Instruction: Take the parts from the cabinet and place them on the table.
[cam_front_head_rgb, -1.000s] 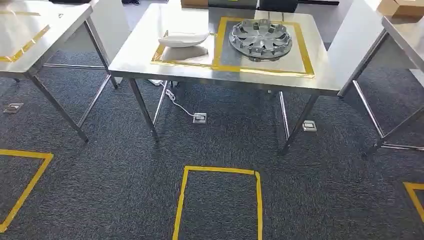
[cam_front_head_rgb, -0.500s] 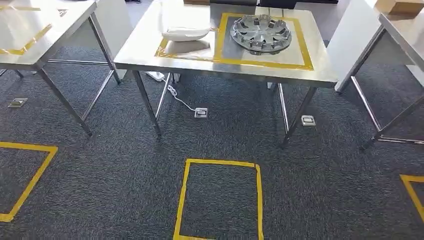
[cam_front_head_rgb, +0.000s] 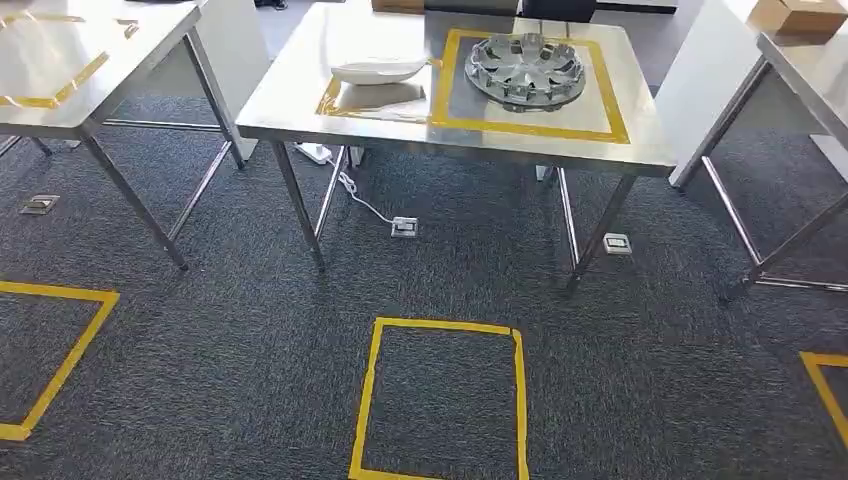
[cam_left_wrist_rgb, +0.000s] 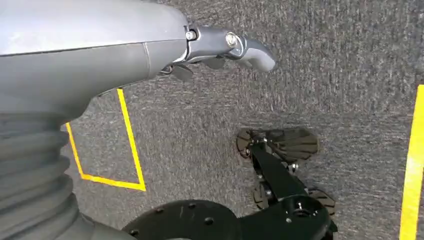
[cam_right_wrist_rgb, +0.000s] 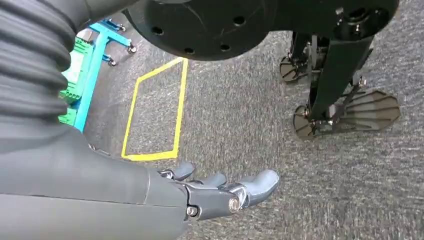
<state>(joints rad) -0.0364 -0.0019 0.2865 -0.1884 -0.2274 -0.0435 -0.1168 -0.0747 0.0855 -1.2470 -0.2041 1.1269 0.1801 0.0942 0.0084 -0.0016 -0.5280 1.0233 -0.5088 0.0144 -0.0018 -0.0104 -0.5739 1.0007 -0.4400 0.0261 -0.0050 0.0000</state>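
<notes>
**A:** Report the position of the parts.

**B:** Two parts lie on the steel table (cam_front_head_rgb: 300, 95) ahead, seen from the head view. The grey wheel cover (cam_front_head_rgb: 525, 68) sits flat inside the larger yellow tape frame (cam_front_head_rgb: 612, 105) on the table top. The white curved part (cam_front_head_rgb: 378, 71) rests beside it to the left, inside the smaller taped frame, well apart from the wheel cover and not touching it.

**A:** State of the left hand?

**B:** The left hand (cam_left_wrist_rgb: 220, 47) hangs over the dark carpet (cam_left_wrist_rgb: 350, 60). Its fingers (cam_left_wrist_rgb: 257, 54) are loosely extended and hold nothing. The darker fingers are mostly hidden behind the grey thumb, so their spread is probably slight; it cannot be read exactly.

**A:** State of the right hand?

**B:** The right hand (cam_right_wrist_rgb: 220, 192) also hangs over the carpet. Its fingers (cam_right_wrist_rgb: 260, 182) are stretched out, a little apart, with nothing between them.

**A:** Surroundings?

**B:** A yellow taped rectangle (cam_front_head_rgb: 440, 400) is marked on the carpet in front of the table. Two floor sockets (cam_front_head_rgb: 404, 227) sit under the table, one with a white cable (cam_front_head_rgb: 355, 195) running to it. A second table (cam_front_head_rgb: 70, 60) stands to the left and a third (cam_front_head_rgb: 800, 60) to the right, the latter carrying a cardboard box (cam_front_head_rgb: 795, 14). The right wrist view shows a blue and green frame (cam_right_wrist_rgb: 85, 65) on castors.
</notes>
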